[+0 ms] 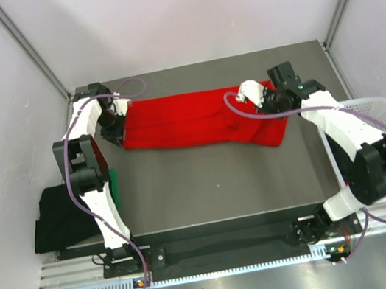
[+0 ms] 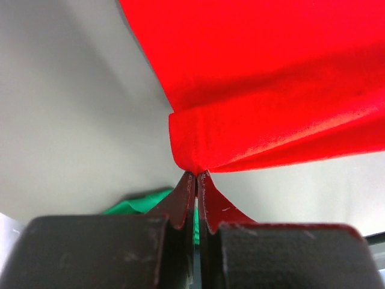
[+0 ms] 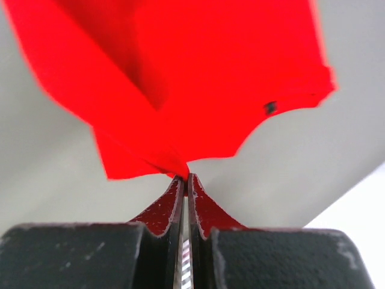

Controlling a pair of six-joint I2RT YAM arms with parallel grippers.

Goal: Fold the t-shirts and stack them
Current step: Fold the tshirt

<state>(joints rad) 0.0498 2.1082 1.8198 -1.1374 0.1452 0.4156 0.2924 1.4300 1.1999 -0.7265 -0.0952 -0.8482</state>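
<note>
The red shirt (image 1: 189, 121) is clamped at the tips of left end effector (image 2: 195, 175) and right end effector (image 3: 185, 177); slip could be caused by overstretching.

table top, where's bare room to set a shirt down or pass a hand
The widest bare patch is the table between the red t-shirt and the near edge, flanked by the left arm and right arm. A thin strip runs behind the shirt. Crowded: the left edge by the black t-shirt, the right by the white basket.
</note>
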